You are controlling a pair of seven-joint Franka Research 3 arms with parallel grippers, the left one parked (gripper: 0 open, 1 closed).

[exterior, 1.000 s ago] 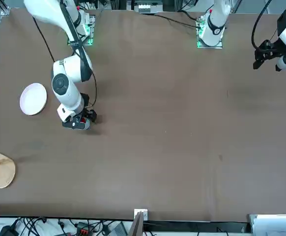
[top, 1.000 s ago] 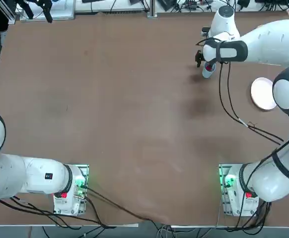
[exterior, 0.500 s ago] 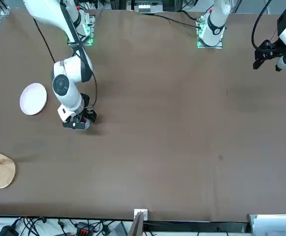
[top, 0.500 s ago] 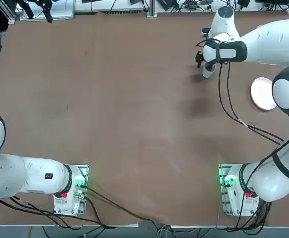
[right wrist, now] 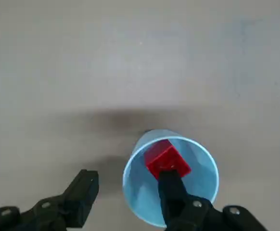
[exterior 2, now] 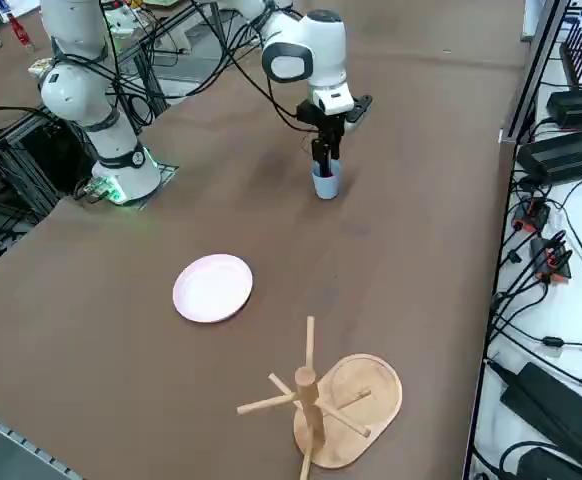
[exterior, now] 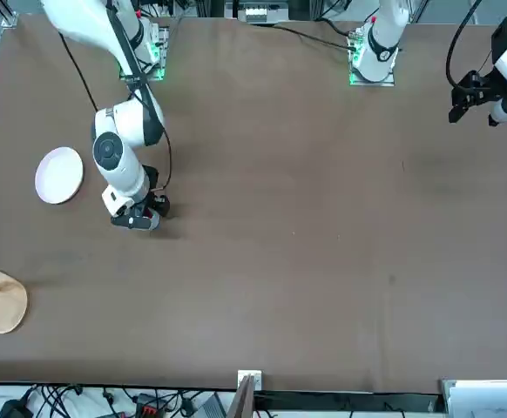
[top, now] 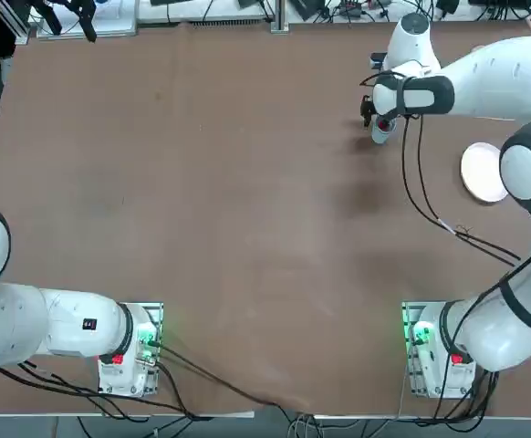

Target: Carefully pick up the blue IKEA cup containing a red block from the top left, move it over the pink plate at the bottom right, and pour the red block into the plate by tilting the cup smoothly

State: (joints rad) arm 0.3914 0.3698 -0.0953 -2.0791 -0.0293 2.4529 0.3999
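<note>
Leftmost of what concerns me is my own claw, the right gripper point(right wrist: 130, 174), over the far right part of the table. My fingers stand apart: one outside the blue cup point(right wrist: 197, 166), the other reaching in over its mouth, so the near wall of a grip lies between them, nothing clamped. Inside leans the red block point(right wrist: 165, 156). I judge the cup light, thin plastic, smooth enough to slip and a little springy; the block should add little weight. I'd take it by one wall just below the rim, firmly without denting. Further right and nearer lies the pale pink plate point(top: 484, 172), and at the far right, the wooden mug tree point(exterior 2: 306, 378).
</note>
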